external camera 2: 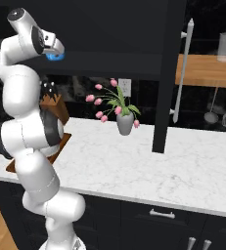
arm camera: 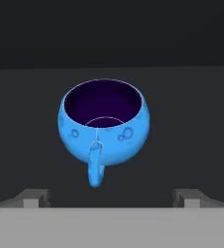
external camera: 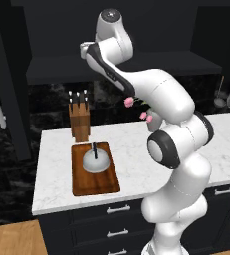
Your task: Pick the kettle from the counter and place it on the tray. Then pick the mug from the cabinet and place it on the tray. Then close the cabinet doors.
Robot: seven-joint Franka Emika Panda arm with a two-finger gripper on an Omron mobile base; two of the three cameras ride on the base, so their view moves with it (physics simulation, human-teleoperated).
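Left base view: kettle [external camera: 96,160] sits on tray [external camera: 95,169], knife block [external camera: 79,119] behind; right base view: arm hides most of mug [external camera 2: 54,56], tray edge [external camera 2: 60,144] barely shows; hand view: mug [arm camera: 104,125] upright on cabinet shelf [arm camera: 191,121], handle toward camera, gripper [arm camera: 111,198] spread wide, empty

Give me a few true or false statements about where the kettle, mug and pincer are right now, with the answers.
1. The kettle sits on the tray. True.
2. The mug is on the tray. False: it stands on the cabinet shelf.
3. The pincer is open. True.
4. The pincer grips the mug. False: its tips sit short of the mug, wide apart.
5. The mug's handle faces the pincer. True.
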